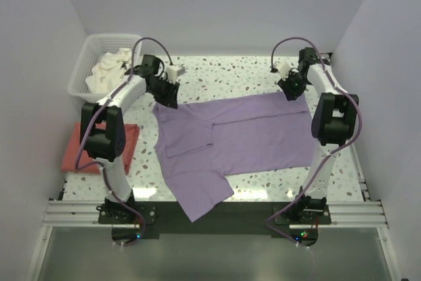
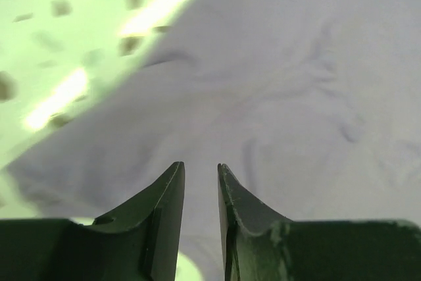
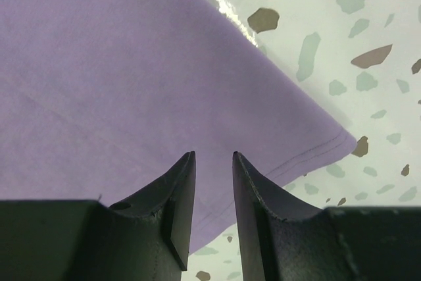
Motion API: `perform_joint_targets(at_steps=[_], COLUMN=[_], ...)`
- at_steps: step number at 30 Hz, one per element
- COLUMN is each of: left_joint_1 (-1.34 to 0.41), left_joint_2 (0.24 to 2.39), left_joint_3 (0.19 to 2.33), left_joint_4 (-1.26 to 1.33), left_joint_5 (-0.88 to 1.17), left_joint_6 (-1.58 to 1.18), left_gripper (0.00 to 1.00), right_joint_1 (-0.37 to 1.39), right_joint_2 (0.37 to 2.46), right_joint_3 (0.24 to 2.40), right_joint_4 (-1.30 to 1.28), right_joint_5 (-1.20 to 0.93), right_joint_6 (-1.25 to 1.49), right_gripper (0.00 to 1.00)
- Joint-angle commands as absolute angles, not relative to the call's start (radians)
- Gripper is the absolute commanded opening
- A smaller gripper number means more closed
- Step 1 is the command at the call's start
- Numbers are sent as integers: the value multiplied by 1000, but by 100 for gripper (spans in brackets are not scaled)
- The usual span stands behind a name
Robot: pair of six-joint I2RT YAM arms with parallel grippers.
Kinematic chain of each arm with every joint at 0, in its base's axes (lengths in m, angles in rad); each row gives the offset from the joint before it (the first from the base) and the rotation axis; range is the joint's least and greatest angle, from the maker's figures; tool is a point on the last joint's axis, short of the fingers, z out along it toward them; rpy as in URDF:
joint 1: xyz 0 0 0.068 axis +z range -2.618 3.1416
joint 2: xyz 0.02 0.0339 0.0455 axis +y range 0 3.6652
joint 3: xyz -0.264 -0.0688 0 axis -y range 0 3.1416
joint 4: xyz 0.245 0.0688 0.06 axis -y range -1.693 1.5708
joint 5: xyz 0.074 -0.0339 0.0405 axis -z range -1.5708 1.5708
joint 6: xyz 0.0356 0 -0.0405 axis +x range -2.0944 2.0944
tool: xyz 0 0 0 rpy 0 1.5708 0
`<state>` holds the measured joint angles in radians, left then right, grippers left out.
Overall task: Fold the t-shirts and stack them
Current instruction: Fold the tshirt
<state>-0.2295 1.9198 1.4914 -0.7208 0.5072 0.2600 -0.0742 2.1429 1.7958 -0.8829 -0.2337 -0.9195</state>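
Speckled counter (image 1: 263,74) between white walls, with a purple shirt (image 1: 256,133) spread flat across the middle of the frame.
Its lower-left part hangs over the counter's near edge. A coral shirt (image 1: 69,153) lies folded at the left edge, partly under the left arm (image 1: 125,97); a basket (image 1: 80,70) holding white cloth (image 1: 108,70) sits in the upper left. The left jaws are at the purple shirt's upper-left corner, and the right jaws, on the right arm (image 1: 327,90), are at its upper-right corner. Both pairs stand narrowly apart with nothing between them, and each wrist view shows cloth just below.
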Motion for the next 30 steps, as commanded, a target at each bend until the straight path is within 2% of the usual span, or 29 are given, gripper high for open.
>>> perform_joint_targets(at_steps=[1,8,20,24,30], left_joint_1=[-181,-88,-80,-80,-80], left_joint_2=[1902,1982,2080,2098,2118], left_joint_3=[1540,1615,1640,1646,1649], left_joint_4=[-651,-661,-689,-678,-663], left_joint_5=[340,238,163,146,146], left_joint_6=[169,114,80,68,51], left_gripper=[31,31,27,27,27], right_joint_1=[-48,-23,-8,-8,-8], right_joint_2=[2169,2210,2260,2266,2269], right_joint_3=[1836,1836,1813,1807,1807], right_joint_4=[-812,-716,-632,-618,-618], right_joint_5=[-229,-172,-83,-60,-46], right_joint_6=[-870,-824,-810,-810,-811], right_gripper=[33,32,31,26,25])
